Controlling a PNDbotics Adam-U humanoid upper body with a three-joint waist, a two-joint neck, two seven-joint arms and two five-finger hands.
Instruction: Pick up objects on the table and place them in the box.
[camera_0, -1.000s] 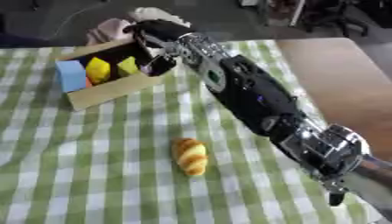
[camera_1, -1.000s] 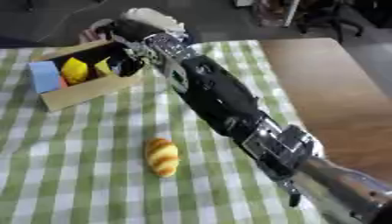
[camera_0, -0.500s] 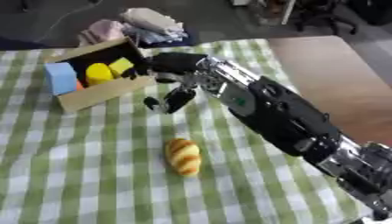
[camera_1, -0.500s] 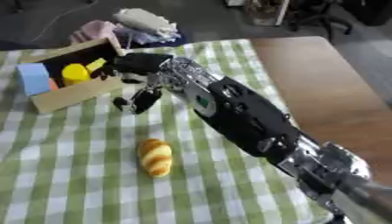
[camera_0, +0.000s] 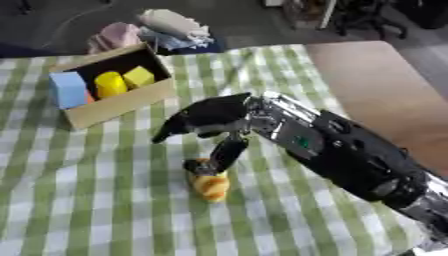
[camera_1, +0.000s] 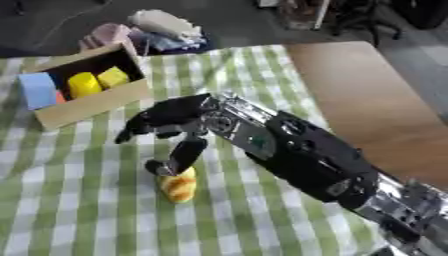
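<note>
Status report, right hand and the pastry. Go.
Right hand open, thumb on the pastry. Pastry on the checked cloth, not lifted. Box far-left, path unobstructed. Left hand not in view.

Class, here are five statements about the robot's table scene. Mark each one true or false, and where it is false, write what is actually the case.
1. The bread roll lies on the checked cloth, outside the box. True.
2. The cardboard box has nothing in it. False: it holds yellow pieces, and a blue block stands at its left end.
3. The right hand is down at the bread roll, a finger or thumb at its upper end. True.
4. The right hand is over the box. False: it is in front of the box, above the roll.
5. The left hand is holding the box steady. False: no left hand shows in either view.
</note>
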